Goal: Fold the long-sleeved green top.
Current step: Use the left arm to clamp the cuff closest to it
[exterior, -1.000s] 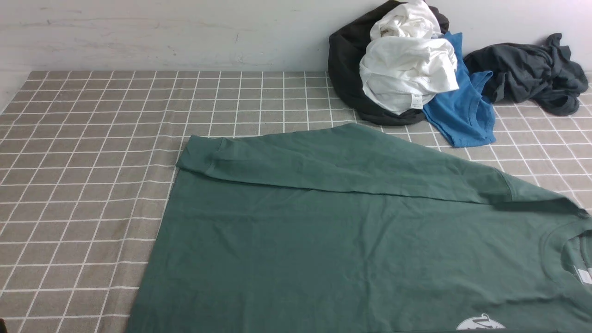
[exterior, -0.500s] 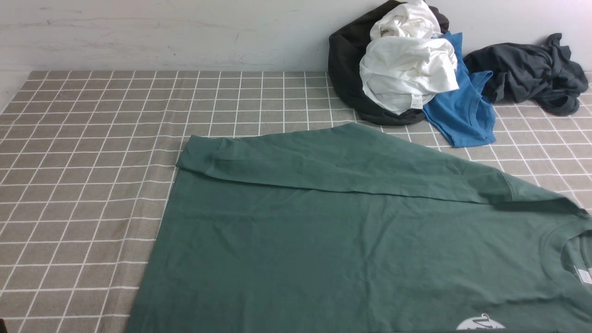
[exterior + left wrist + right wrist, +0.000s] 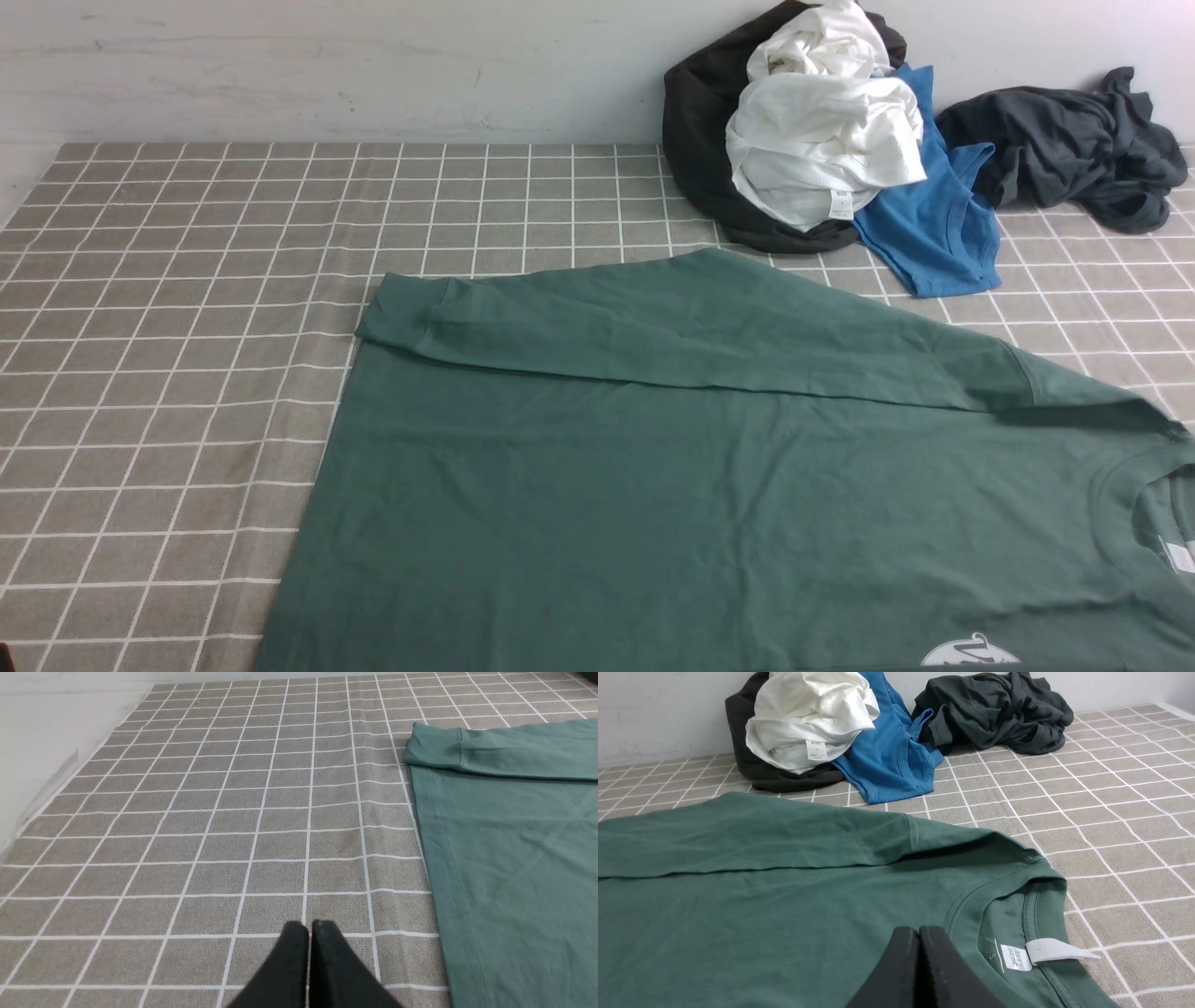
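Top: green long-sleeved top (image 3: 653,485) flat on desk (image 3: 187,280) — sleeve folded across.
Left fingers (image 3: 301,940): closed, empty.
Right fingers (image 3: 909,947): closed, empty.

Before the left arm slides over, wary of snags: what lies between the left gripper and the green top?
Only bare checked tablecloth lies between the shut left gripper and the green long-sleeved top; the left wrist view shows it.

Front view, clock read from the table's centre. Your open lane is the checked tablecloth (image 3: 187,280) from 8 to 12 o'clock, bare up to the wall (image 3: 373,65). The green long-sleeved top (image 3: 709,485) covers 3 to 7 o'clock. A heaped white garment (image 3: 822,149), blue shirt (image 3: 934,233) and dark grey garment (image 3: 1064,149) block 1 to 2 o'clock
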Controlling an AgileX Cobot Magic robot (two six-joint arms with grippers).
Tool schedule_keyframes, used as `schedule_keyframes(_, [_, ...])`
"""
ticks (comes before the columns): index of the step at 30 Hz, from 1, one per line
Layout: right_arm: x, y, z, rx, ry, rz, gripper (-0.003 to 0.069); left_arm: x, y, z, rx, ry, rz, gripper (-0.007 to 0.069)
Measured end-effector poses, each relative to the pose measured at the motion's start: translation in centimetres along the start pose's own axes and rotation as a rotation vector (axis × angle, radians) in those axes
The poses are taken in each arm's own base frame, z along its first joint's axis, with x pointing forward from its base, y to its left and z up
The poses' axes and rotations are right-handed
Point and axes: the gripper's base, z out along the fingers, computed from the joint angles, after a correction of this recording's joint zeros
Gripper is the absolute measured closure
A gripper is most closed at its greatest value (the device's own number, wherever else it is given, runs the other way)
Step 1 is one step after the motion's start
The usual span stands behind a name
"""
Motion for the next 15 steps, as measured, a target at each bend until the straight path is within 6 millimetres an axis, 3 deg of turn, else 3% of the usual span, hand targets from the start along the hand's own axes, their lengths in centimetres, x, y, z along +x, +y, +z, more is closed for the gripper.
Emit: schedule_keyframes(15, [0.0,0.01,0.0,-0.002,0.0,0.006,0.0673,0.0,0.0,0.0,0.0,0.0,0.0,0.0631])
